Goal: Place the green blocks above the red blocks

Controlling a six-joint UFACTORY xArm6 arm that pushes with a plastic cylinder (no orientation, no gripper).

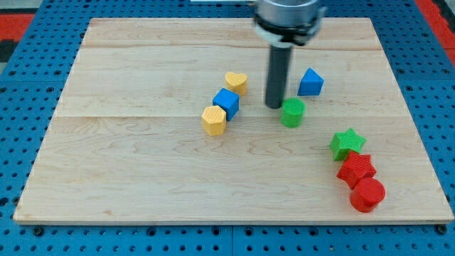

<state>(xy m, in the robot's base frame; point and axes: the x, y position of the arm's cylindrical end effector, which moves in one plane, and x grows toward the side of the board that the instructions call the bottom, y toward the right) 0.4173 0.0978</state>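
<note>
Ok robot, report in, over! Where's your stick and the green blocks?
My tip beside green cylinder, on its left. Green star touching top of red star; red cylinder below. Nothing blocking the way.

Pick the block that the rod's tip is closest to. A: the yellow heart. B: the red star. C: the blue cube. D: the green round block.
D: my tip stands just at the view's upper left of the green round block, nearly touching it, while every other block lies clearly farther off.

Robot lab bench, blue perforated mounting board (28, 92), pale wooden work board (142, 163), small coloured test blocks (291, 112)
</note>
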